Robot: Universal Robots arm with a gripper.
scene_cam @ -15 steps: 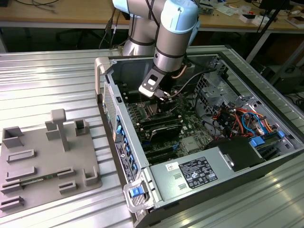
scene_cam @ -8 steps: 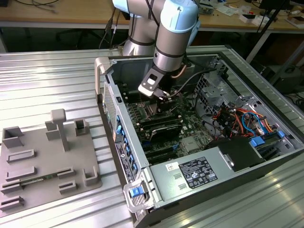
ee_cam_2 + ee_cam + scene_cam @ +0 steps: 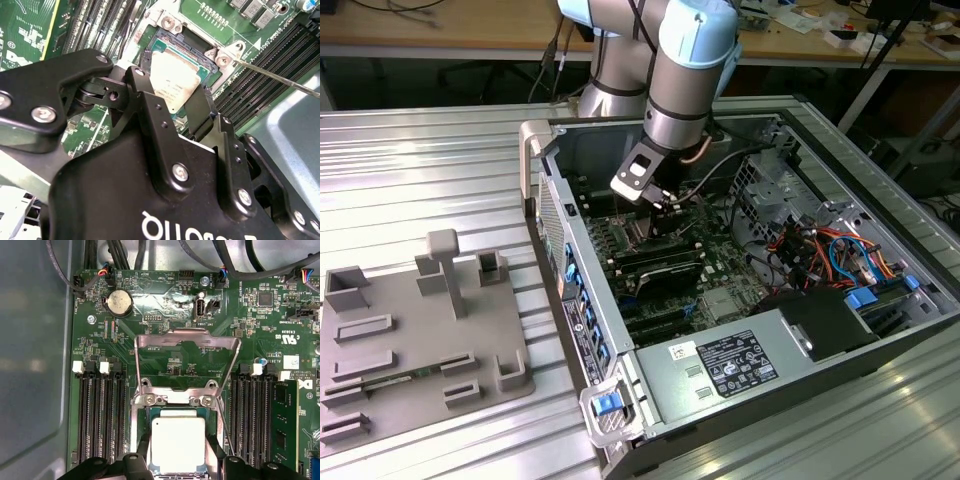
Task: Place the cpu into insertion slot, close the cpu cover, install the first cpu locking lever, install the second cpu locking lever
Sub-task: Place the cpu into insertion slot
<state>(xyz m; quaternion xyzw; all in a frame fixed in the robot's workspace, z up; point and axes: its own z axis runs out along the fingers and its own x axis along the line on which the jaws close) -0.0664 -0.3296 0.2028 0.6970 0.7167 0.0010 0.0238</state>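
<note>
Your robot arm (image 3: 680, 90): silver-grey tube sections with pale blue joint caps.
Its gripper (image 3: 168, 90) is matte black, with angular linked fingers (image 3: 155, 125), silver screw heads and white lettering; black cables run along the arm.

Grey fixture tray (image 3: 405, 310) lies beside open computer case (image 3: 582, 330).

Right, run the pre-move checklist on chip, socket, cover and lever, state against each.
1. Square silver-topped cpu sits over the dark square insertion slot: ok.
2. Cpu seated flat in the slot: cannot tell.
3. Silver sheet-metal cpu cover raised open, off the cpu: ok.
4. Thin wire locking lever unlatched: ok.
5. Black end effector astride the cpu, hold on it: cannot tell.
</note>
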